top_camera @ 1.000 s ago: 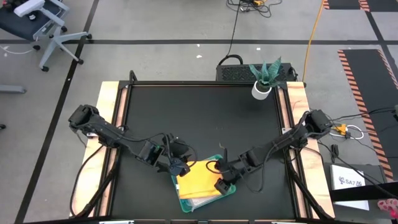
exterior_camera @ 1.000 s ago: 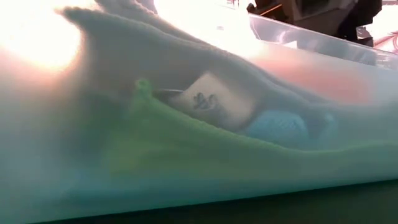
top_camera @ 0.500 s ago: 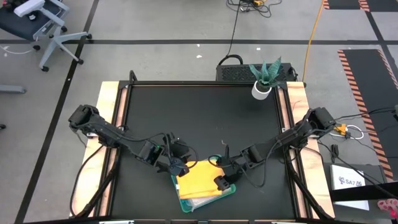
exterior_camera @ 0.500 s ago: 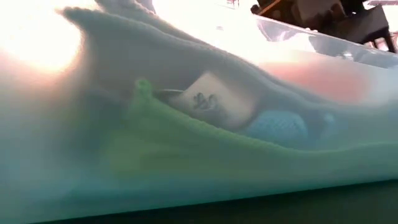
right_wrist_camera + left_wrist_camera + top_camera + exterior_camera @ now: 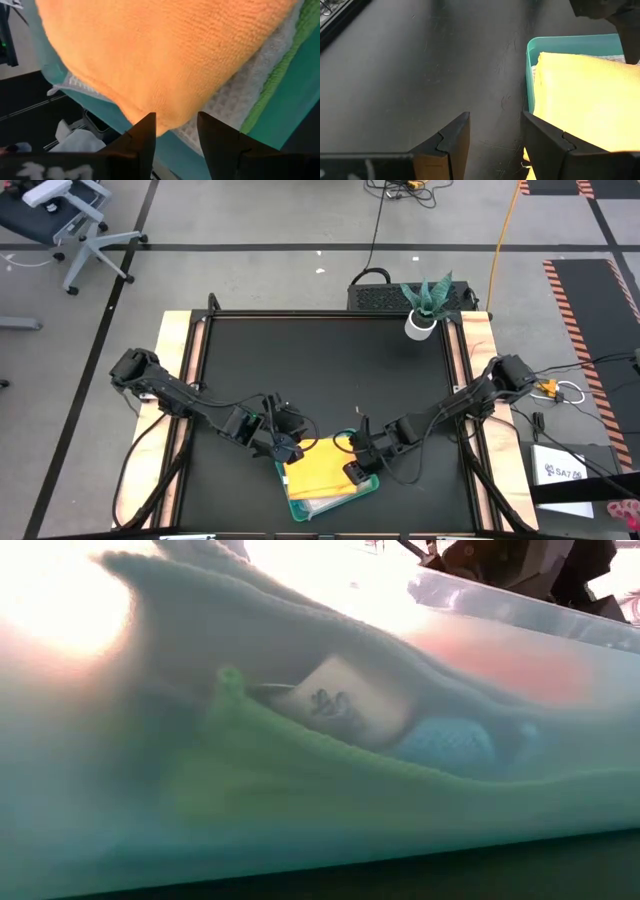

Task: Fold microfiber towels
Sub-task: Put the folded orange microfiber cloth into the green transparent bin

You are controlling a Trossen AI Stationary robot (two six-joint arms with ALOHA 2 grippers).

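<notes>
The folded yellow-orange microfiber towel (image 5: 322,470) is lying atop the stack in the teal rectangular plastic tray (image 5: 372,485); the left claw (image 5: 287,450) and right claw (image 5: 351,473) are flanking it, both parted, gripping nothing.

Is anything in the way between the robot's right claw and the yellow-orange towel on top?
Nothing visible is. The right gripper hangs open right over the yellow-orange towel, which tops the stack in the teal tray.
</notes>
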